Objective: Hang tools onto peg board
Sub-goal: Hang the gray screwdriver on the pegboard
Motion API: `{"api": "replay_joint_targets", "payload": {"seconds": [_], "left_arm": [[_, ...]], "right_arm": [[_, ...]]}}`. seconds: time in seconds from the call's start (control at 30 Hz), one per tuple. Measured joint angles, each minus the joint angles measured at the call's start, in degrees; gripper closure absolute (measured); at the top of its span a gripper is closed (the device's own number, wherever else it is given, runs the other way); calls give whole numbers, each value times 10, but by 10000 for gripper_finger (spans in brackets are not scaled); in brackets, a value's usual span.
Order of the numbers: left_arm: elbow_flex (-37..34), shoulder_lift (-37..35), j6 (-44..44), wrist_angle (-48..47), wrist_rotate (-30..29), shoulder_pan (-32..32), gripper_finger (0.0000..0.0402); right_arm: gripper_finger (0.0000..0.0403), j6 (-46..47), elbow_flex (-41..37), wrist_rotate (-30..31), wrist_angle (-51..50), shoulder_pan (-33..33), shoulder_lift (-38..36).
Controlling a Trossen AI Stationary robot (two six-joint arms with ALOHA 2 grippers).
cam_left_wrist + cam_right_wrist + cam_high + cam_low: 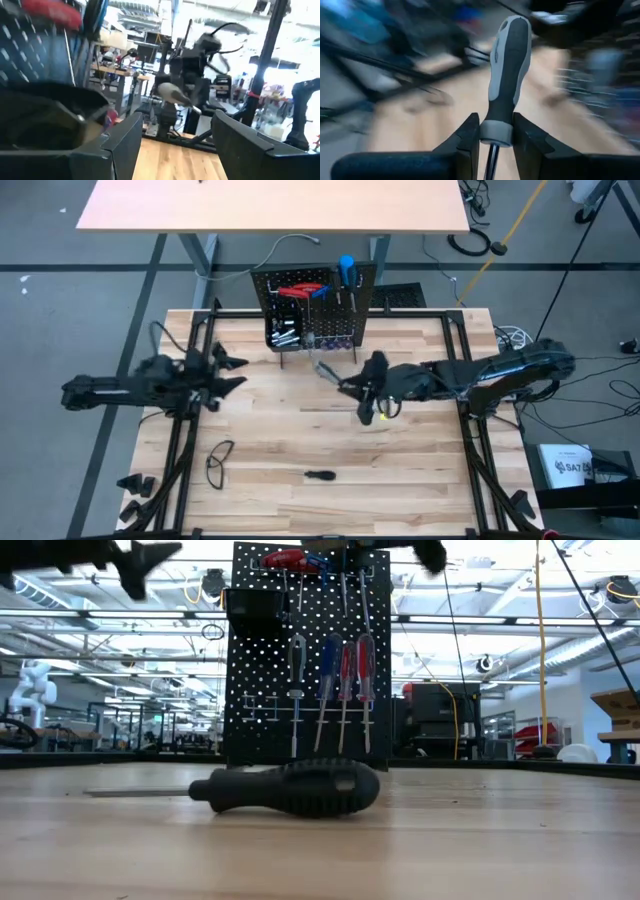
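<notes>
A grey-and-black screwdriver [506,75] is clamped at its collar between the fingers of the right gripper [495,135], handle beyond the fingertips, and is judged to be in carriage toward the left gripper. The left gripper must take it from the right one. The left gripper [232,372] is well apart but moving inward, fingers spread and empty, while a black screwdriver [320,476] and glasses [220,460] are left on the table [420,490].

Peg board [335,310] upright at worktop's far edge, black, perforated; red-handled pliers [296,291] and blue screwdriver [346,270] hung on it, bin [283,332] apparently holding silvery pieces. Grey-and-black screwdriver [507,75] clamped in right gripper [495,132] near board. Black-handled screwdriver [320,476] lying flat near front edge
</notes>
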Motion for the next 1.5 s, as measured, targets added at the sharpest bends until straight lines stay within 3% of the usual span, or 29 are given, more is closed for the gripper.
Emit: {"api": "replay_joint_targets", "payload": {"seconds": [0.13, 0.2, 0.27, 0.37, 0.57, 0.73, 0.87, 1.17, 1.5], "left_arm": [[-70, 75, -23, 170, 12, -2, 166], [-86, 116, -23, 245, 13, -6, 166], [-88, 159, -21, 295, 14, -12, 166], [-73, 234, -4, 354, 14, -26, 166], [18, 403, 43, 407, 15, -69, 166], [101, 497, 120, 441, -2, -107, 166], [144, 528, 158, 444, -65, -115, 166], [198, 577, 160, 426, -3, -115, 166], [220, 590, 160, 426, -16, -114, 167]], "right_arm": [[330, -29, -189, -174, 420, -26, 1], [330, -45, -244, -226, 605, -34, 32], [330, -59, -273, -255, 736, -44, 72], [330, -72, -267, -324, 834, -65, 130], [330, -77, -193, -413, 854, -100, 206], [330, -92, -172, -403, 845, -106, 220], [330, -114, -172, -407, 838, -103, 216], [330, -155, -172, -362, 815, -104, 216], [330, -161, -172, -347, 809, -103, 215]]}}
